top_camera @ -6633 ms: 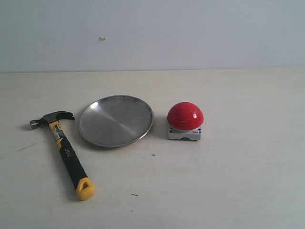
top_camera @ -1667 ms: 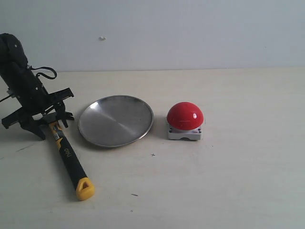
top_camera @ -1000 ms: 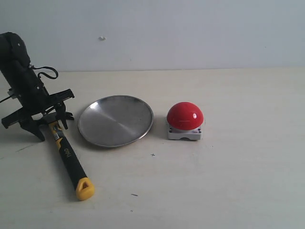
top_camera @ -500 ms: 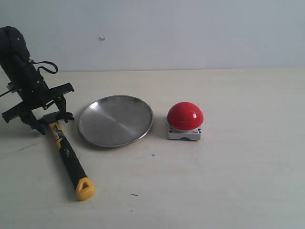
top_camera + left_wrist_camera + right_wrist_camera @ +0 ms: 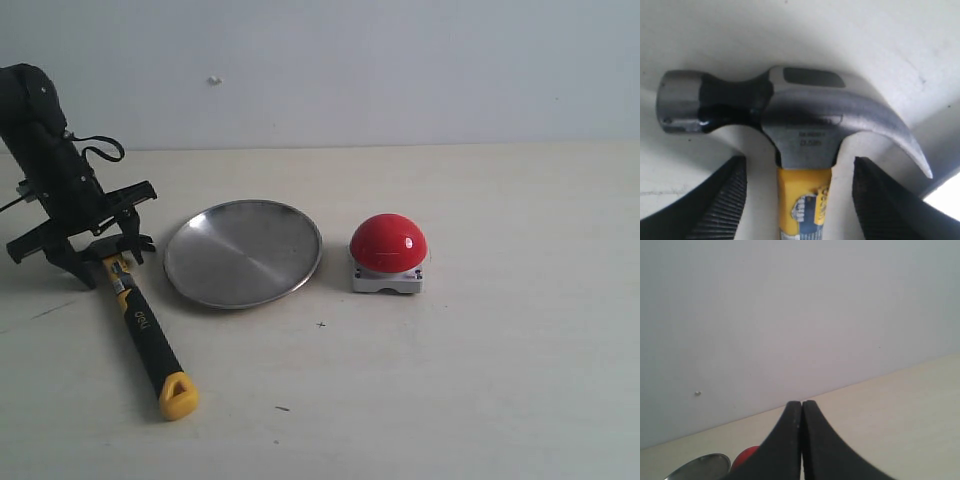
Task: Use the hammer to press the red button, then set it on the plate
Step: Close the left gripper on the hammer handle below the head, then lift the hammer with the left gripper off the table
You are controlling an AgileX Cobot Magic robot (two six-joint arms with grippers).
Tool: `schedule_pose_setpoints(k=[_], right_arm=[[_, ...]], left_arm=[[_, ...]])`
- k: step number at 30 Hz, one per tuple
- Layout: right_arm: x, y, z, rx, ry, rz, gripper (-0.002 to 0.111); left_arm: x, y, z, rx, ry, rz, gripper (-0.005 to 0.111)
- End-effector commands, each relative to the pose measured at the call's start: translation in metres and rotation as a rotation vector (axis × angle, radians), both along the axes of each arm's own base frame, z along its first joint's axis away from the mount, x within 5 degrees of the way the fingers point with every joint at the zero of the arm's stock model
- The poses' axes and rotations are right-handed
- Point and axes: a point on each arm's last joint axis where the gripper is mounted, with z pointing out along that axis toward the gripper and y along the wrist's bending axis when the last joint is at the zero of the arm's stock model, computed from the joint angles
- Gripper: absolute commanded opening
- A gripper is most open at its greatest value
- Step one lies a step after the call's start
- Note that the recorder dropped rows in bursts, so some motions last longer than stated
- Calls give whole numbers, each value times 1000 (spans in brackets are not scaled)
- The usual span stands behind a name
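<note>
The hammer [image 5: 140,325] lies flat on the table at the left, its dark steel head [image 5: 785,112] under my left arm and its yellow looped tip toward the front. My left gripper [image 5: 95,258] is open and straddles the yellow neck [image 5: 802,200] just below the head, one ribbed finger [image 5: 720,205] on each side with a gap to the handle. The silver plate [image 5: 243,252] sits empty to the right of the hammer. The red button [image 5: 388,243] stands right of the plate. My right gripper [image 5: 801,407] is shut with nothing in it, up off the table.
A pale wall runs behind the table. In the right wrist view the plate's rim [image 5: 700,466] and a sliver of the red button [image 5: 742,460] show past the fingers. Small dark specks [image 5: 321,324] mark the tabletop in front of the plate.
My left gripper rose slightly off the hammer's neck half a second ago and has come back down around it. It is still open but closing. The hammer, plate and button have not moved.
</note>
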Motion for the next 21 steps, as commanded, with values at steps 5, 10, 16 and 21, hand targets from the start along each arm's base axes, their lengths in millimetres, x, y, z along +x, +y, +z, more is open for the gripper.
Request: schedule_pose_setpoints(k=[5, 10, 16, 21], right_arm=[[0, 0, 0, -10, -12, -1, 0], [0, 0, 0, -14, -12, -1, 0], [0, 0, 0, -14, -12, -1, 0], [0, 0, 0, -14, -12, -1, 0]], left_arm=[[0, 0, -5, -8, -11, -82, 0], [0, -1, -5, -28, -28, -149, 0], [1, -7, -3, -104, -54, -211, 0], [0, -5, -4, -88, -67, -279, 0]])
